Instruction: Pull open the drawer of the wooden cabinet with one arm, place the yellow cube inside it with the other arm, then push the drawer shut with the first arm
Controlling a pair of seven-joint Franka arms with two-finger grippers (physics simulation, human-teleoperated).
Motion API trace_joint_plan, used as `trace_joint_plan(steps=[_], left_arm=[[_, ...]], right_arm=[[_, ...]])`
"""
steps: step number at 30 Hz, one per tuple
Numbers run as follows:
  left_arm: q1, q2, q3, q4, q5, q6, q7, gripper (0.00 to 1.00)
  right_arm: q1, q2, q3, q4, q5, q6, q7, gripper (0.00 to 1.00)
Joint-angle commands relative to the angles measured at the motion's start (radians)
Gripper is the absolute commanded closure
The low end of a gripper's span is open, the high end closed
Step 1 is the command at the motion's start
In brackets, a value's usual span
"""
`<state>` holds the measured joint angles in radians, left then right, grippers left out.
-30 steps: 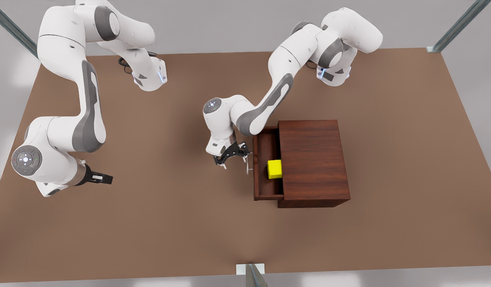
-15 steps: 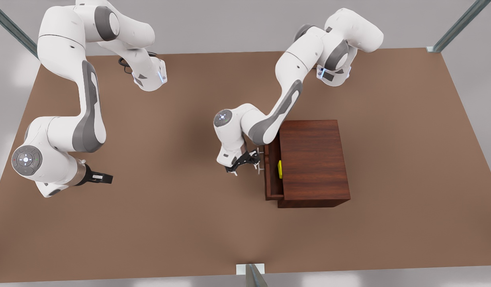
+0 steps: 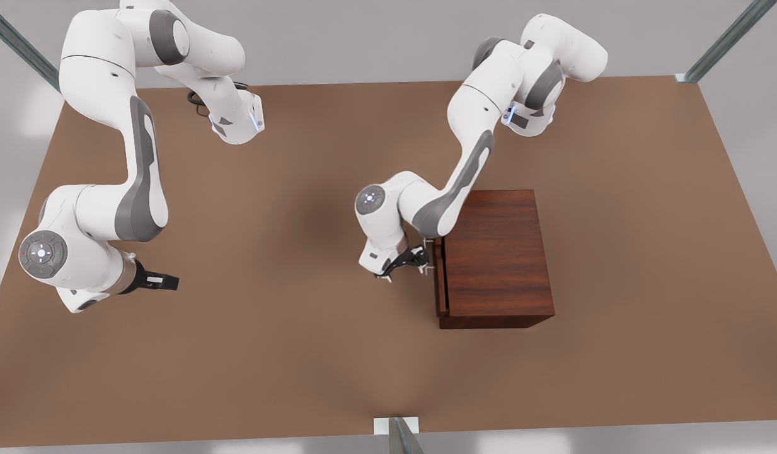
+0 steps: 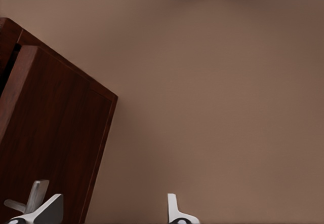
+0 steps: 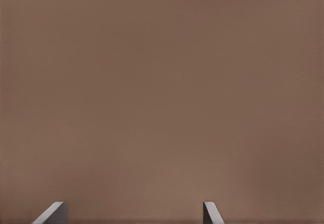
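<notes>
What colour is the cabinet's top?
Dark reddish-brown wood grain; the wooden cabinet shows best in the front view.

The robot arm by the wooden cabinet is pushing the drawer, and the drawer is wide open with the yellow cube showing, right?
Not quite. The left gripper is at the drawer of the wooden cabinet, but the front view shows the drawer nearly shut, just a thin strip sticking out. The right gripper waits far off at the front view's left.

Drawer (image 3: pixel 440 284) now seemingly almost shut, left hand (image 3: pixel 406 263) alongside.
</notes>
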<state>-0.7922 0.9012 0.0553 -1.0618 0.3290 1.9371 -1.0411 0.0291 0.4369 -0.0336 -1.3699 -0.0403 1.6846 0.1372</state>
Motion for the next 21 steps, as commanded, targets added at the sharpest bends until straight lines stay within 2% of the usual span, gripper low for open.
trace_joint_plan(steps=[1,14,16,18,20,21], left_arm=[[0.007,-0.002,0.001,0.000,-0.005,-0.003,0.174,0.00],[0.025,-0.016,0.005,0.002,-0.005,-0.046,0.248,0.00],[0.027,-0.174,0.035,0.009,-0.206,-0.166,0.214,0.00],[0.074,-0.376,0.035,0.011,-0.278,-0.436,0.254,0.00],[0.210,-0.464,0.035,-0.001,-0.327,-0.599,0.576,0.00],[0.358,-0.568,0.035,-0.130,-0.399,-0.578,0.737,0.00]], right_arm=[[0.000,-0.001,0.000,0.002,0.000,0.000,-0.011,0.00],[-0.001,-0.001,0.000,0.000,-0.001,0.000,-0.011,0.00],[0.000,-0.001,0.000,0.000,-0.001,0.000,-0.011,0.00],[0.000,-0.001,0.000,0.002,-0.001,0.000,-0.011,0.00],[-0.001,-0.001,0.000,0.000,-0.001,0.000,-0.011,0.00],[-0.002,-0.001,0.000,0.000,-0.001,0.000,-0.011,0.00]])
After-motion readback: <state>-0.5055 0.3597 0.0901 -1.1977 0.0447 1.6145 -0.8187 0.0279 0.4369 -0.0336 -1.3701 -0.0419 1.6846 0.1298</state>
